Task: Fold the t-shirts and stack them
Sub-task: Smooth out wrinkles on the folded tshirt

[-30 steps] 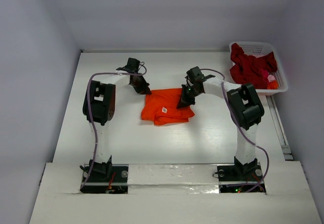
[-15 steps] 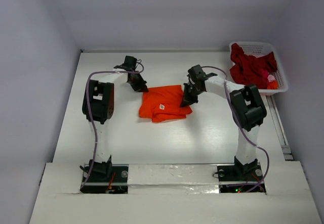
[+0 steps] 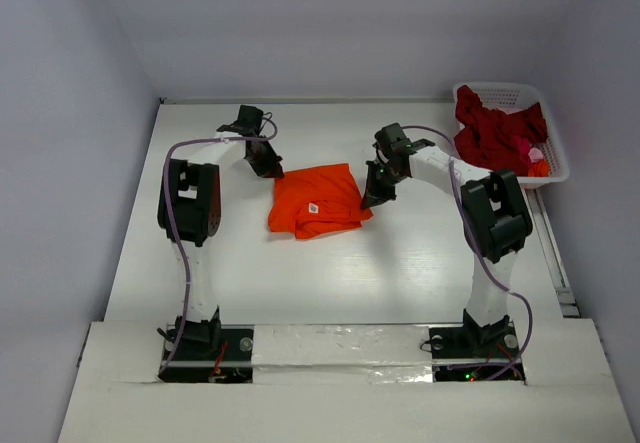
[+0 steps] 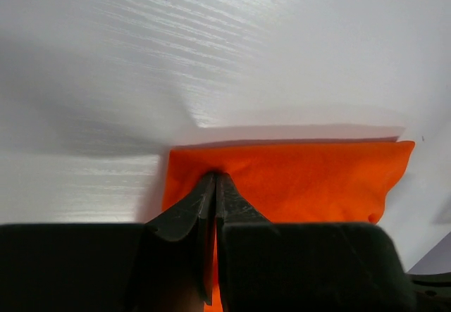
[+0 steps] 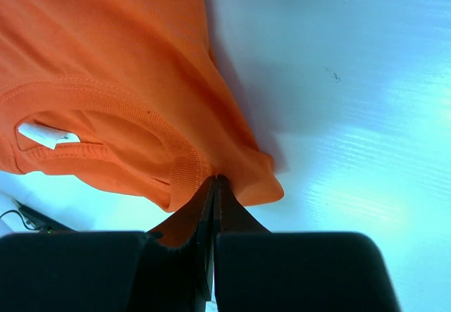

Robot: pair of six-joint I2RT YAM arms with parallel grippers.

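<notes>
The folded orange t-shirt (image 3: 315,200) with a small white label lies on the white table between my arms. My left gripper (image 3: 272,171) is shut on the shirt's far left corner; in the left wrist view the closed tips (image 4: 214,178) pinch the orange cloth (image 4: 303,178). My right gripper (image 3: 368,201) is shut and empty just above the shirt's right edge; in the right wrist view its tips (image 5: 215,179) hover over the cloth beside the ribbed collar (image 5: 127,115). The dark crimson t-shirt (image 3: 492,133) lies heaped in the basket at the back right.
The white latticed basket (image 3: 545,113) stands at the table's far right corner, with small pink and orange cloth bits (image 3: 536,158) inside. A rail (image 3: 553,258) runs along the table's right edge. Grey walls enclose the table.
My left gripper, still shut on the orange shirt, has dragged it to the left and slightly away from the bases. The shirt stays folded.
</notes>
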